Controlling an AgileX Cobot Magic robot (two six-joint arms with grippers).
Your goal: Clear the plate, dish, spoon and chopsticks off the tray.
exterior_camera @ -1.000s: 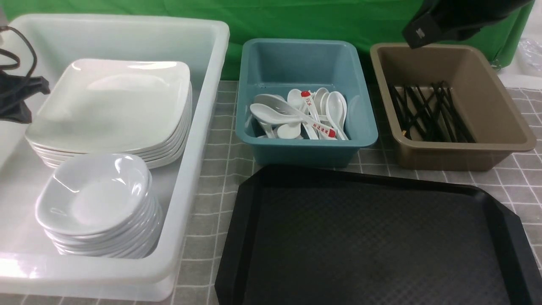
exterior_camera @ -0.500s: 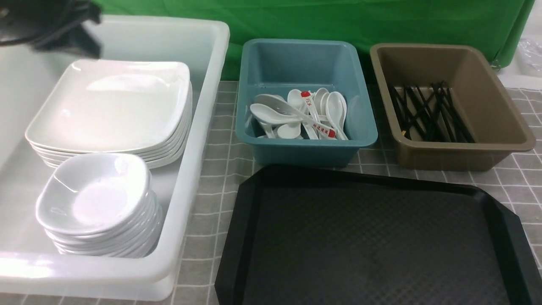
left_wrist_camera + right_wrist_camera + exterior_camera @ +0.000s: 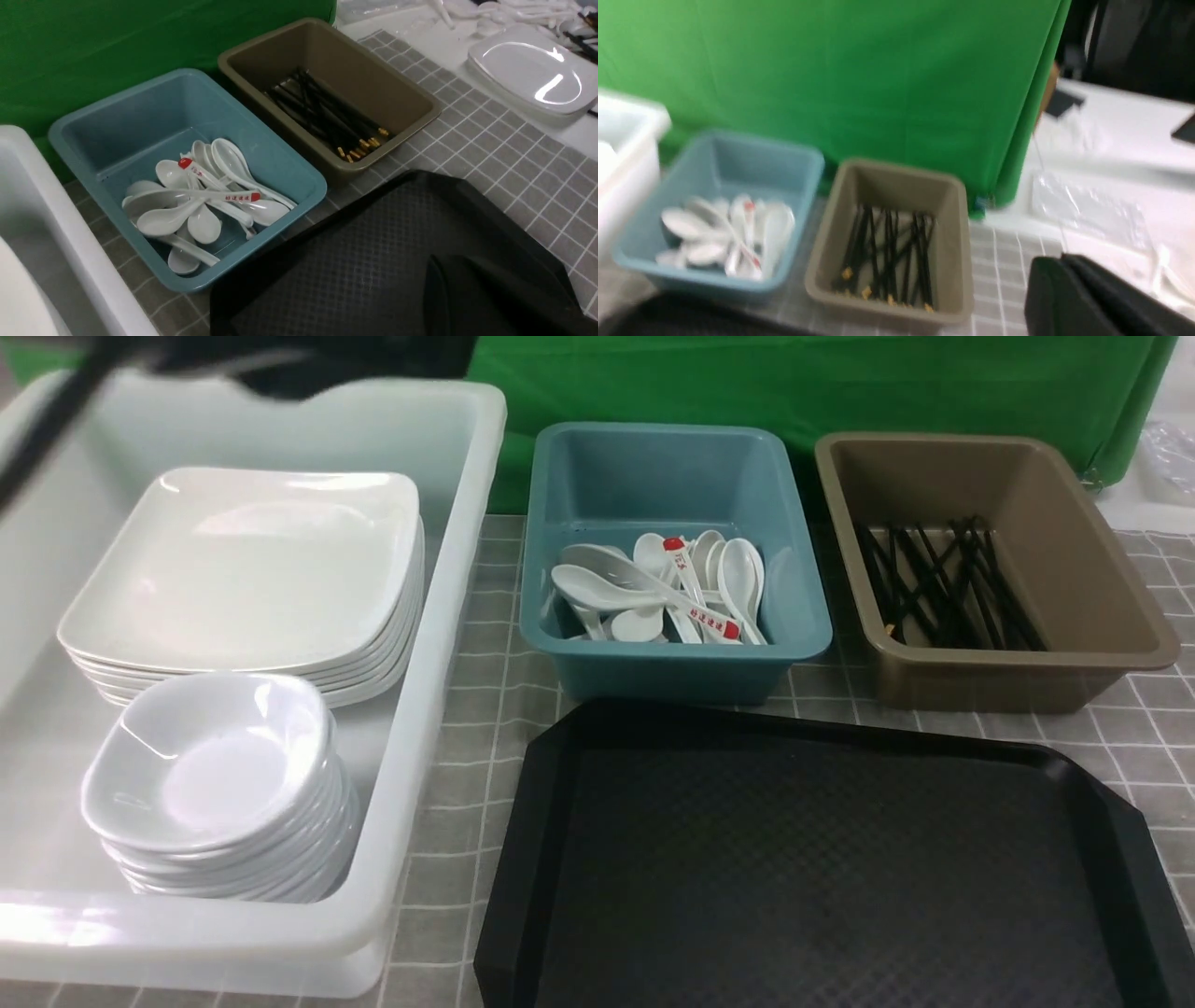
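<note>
Tray (image 3: 822,868) bare, left arm (image 3: 280,359) raised over white bin (image 3: 411,644), jaws shut and empty

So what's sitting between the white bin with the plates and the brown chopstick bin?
The teal bin holding white spoons stands between the white bin and the brown bin, with strips of grey checked cloth either side. The front view shows it plainly.

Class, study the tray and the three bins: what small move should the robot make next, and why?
Probably just draw both arms back and stop. The tray looks bare, with the plates and dishes stacked in the white bin, spoons in the teal one, chopsticks in the brown.
</note>
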